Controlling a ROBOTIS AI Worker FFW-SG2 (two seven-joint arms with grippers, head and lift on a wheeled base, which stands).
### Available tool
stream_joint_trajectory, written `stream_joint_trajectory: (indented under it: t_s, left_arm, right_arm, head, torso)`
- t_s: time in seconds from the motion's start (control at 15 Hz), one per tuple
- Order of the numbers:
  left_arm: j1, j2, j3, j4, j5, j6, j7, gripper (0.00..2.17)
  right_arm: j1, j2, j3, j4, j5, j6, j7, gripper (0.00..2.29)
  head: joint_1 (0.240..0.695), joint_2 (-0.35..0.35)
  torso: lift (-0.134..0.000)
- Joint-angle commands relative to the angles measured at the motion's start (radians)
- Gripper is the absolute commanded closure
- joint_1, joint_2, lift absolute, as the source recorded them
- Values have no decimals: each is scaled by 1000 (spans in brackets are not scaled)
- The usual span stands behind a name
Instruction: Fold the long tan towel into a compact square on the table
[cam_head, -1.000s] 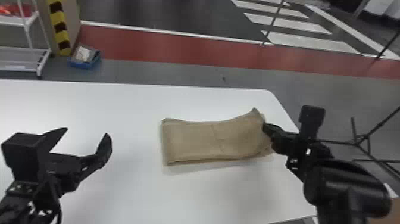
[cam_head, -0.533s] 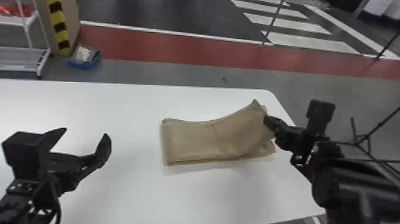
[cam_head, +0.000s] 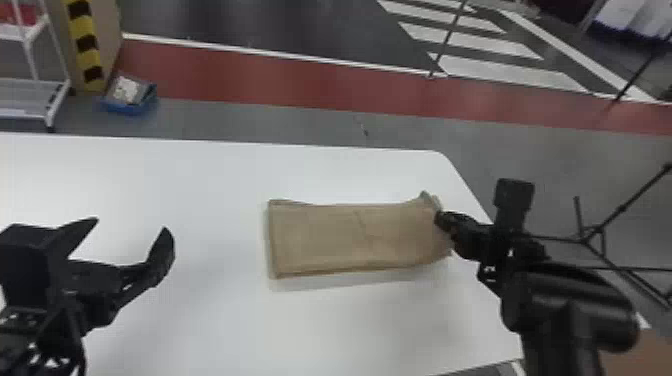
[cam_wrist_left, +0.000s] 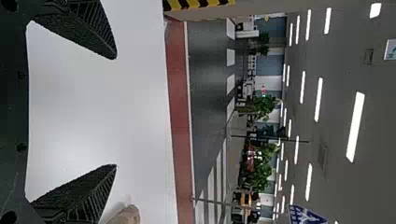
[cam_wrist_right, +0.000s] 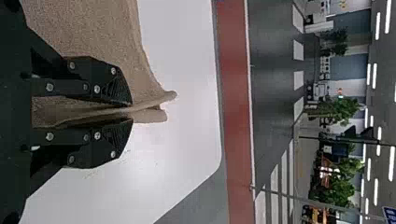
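A long tan towel (cam_head: 350, 237) lies lengthwise from left to right on a white surface (cam_head: 200, 310), its right end near the surface's right-hand edge. It forms a flat strip, and the layered border along its near side suggests that it is already doubled over lengthwise, so what probably remains is to shorten the strip into a square. At that right end, the right fingers (cam_wrist_right: 98, 88) are starting to open around a fold of the cloth, with a little of it poking out past their tips. The pinch sits right at the end, most likely because gripping there leaves the rest free to bend when this end is carried leftward over the middle. The left end rests flat with nothing holding it; the cloth's own weight may be all that anchors it, so a hard pull could drag the whole strip or spread its layers. The left fingers (cam_head: 162, 255) are spread wide apart and grasp nothing, above the surface and well apart from the towel. That arm seems to be kept aside so the fold has room to land, though it could help by steadying the left end. Beyond the surface lies a grey floor (cam_head: 240, 117) crossed by a red band (cam_head: 280, 80).
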Motion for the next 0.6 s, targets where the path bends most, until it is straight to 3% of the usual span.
stream_joint_trajectory:
  t_s: [0.0,0.27,0.53]
  left_arm:
    - [2,1,3,0,0,0,0,36]
    - [-10,-7,-12,1,-9,3,2,36]
    - [-75,-21,-107,64,-23,6,19,36]
  right_arm:
    - [-17,-8,-4,44,26,12,3,-2]
    - [58,1,-70,-82,-56,2,3,56]
    - [140,32,-124,-197,-111,-25,5,56]
  head:
    - [695,-329]
    - [695,-349]
    - [695,-350]
  torso:
    - [-123]
    - [-123]
    - [-123]
